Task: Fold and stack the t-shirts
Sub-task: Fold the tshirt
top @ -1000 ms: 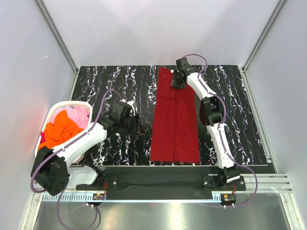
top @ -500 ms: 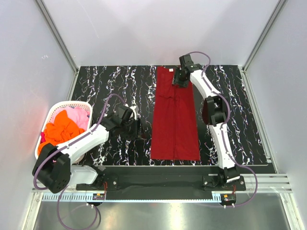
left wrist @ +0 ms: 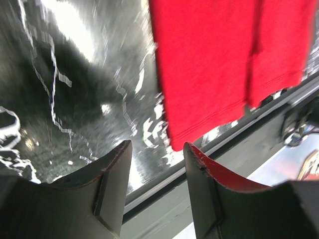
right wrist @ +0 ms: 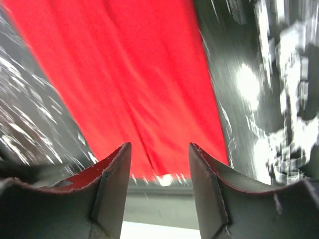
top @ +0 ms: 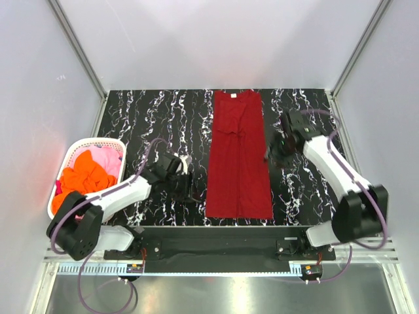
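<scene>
Crimson t-shirt [top: 239, 157] (folded), between left end effector [top: 188, 188], right end effector [top: 270, 154]

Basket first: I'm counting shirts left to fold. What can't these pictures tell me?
- Basket, top view: the shirt count. Orange cloth and pink cloth lie heaped, and the left arm covers its near edge.
- Red shirt, wrist views: blurred, most of it cut off by the frame edges.

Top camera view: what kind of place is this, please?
Probably a robot test cell, not a home: plain white walls box in a black marbled table, two robot arms are bolted at its near edge, and a dark red t-shirt lies flat between them.
</scene>
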Robot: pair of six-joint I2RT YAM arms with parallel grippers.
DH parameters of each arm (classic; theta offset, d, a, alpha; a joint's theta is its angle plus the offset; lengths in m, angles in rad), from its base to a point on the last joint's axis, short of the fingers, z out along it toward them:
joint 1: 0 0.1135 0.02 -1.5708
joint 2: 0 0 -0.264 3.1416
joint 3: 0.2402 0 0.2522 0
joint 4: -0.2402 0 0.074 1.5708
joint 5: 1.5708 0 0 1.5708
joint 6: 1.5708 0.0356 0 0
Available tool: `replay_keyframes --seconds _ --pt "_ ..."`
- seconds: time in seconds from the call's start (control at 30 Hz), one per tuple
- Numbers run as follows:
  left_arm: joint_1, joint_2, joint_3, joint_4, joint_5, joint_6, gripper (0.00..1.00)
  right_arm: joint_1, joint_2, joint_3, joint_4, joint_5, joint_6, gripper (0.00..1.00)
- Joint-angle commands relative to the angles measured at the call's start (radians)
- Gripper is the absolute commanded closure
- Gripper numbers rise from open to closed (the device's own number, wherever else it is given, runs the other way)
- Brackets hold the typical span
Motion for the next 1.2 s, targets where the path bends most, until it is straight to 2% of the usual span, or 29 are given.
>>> replay_keyframes --seconds 0.0,0.1,0.37,0.57,0.9,1.17 --pt "-0.015 0.024 -0.052 0.121 0.058 -0.028 0.5 0.001 -0.124 -0.249 0.005 -0.068 0.102 0.44" --pt "-0.019 0.065 -0.072 0.171 0.092 -0.047 0.5 0.002 -0.186 -0.375 0.045 -0.147 0.107 0.45" --pt "-0.079 0.116 -0.079 0.216 0.071 -0.083 0.52 0.004 -0.281 -0.569 0.054 -0.128 0.16 0.46" --pt "-0.118 0.122 -0.088 0.22 0.021 -0.116 0.56 0.004 -0.383 -0.705 0.113 -0.157 0.228 0.53" --pt "-0.151 0.119 -0.098 0.228 0.0 -0.162 0.64 0.004 -0.405 -0.744 0.142 -0.144 0.261 0.67" --pt "-0.159 0.098 -0.098 0.242 0.0 -0.186 0.73 0.012 -0.382 -0.731 0.137 -0.134 0.266 0.66"
